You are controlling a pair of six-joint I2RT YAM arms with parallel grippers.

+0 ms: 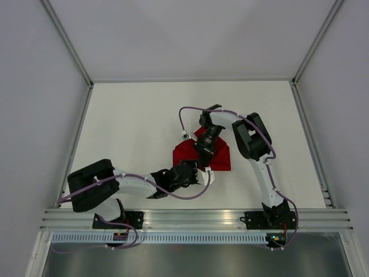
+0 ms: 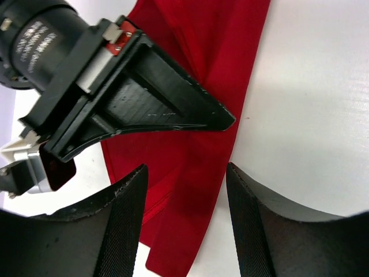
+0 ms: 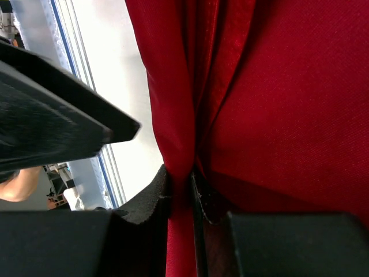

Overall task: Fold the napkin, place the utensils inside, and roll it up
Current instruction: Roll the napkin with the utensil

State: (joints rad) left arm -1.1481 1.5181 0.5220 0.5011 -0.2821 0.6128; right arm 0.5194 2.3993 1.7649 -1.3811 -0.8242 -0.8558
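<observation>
1. The napkin [image 1: 222, 157] is lying near the middle of the white table [image 1: 132, 127], bunched into an uneven shape with several folds, and both arms are meeting over it.
2. The right arm [image 1: 262, 173] is arching in from the right side, and the right gripper [image 3: 181, 173] is pointing down onto the near edge of the napkin.
3. In the right wrist view, its fingers [image 3: 144, 202] are clenching a raised ridge of the red cloth. The cloth is gathering into long pleats that run away from the pinch.
4. The left arm [image 1: 135, 183] is reaching in low from the left. The left gripper [image 2: 185, 170] is sitting at the napkin's near edge, just beside the right gripper.
5. The left gripper's fingers [image 2: 121, 231] are standing apart, released, with nothing pinched between them. They are straddling a long strip of the napkin that is lying flat on the table and running through the gap.
6. In the left wrist view, one black wedge-shaped finger of the right gripper is slanting across the napkin just beyond the left fingers. Its tip is sitting over the strip's edge, next to bare table.
</observation>
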